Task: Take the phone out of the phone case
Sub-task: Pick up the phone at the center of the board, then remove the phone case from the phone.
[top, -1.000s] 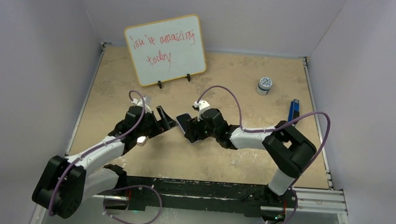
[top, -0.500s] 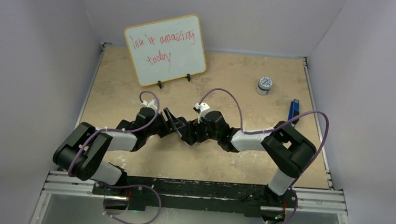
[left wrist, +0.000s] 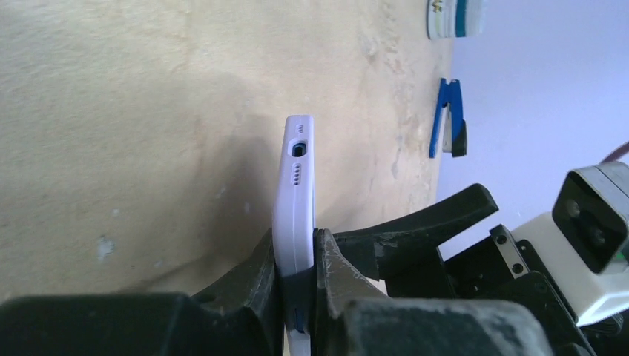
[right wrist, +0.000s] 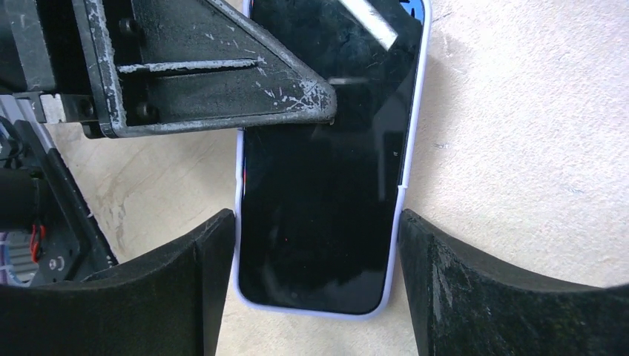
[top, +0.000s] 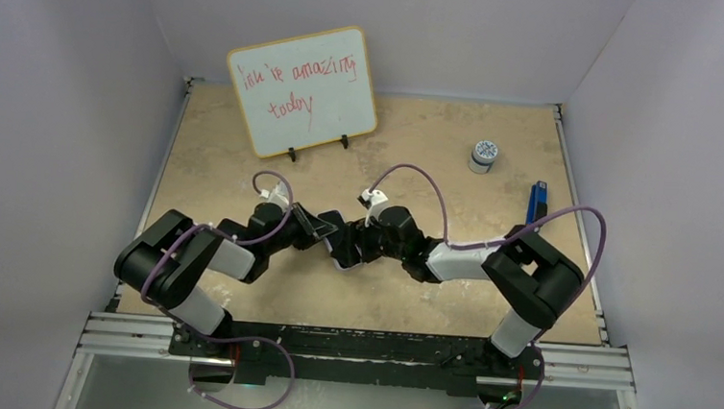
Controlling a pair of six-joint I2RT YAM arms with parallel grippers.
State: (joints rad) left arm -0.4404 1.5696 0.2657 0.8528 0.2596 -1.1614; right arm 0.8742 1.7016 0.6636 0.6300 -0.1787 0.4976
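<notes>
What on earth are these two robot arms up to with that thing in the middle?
They share one phone. The right claw grips it across its width, by the long edges of its lilac phone case. The left claw pinches it front to back, one finger on its dark front. The phone is not yet out.

I see the glossy black slab phone [right wrist: 323, 200] seated inside its pale lilac soft case [left wrist: 295, 200], standing edge-on at centre frame in the left wrist view.
</notes>
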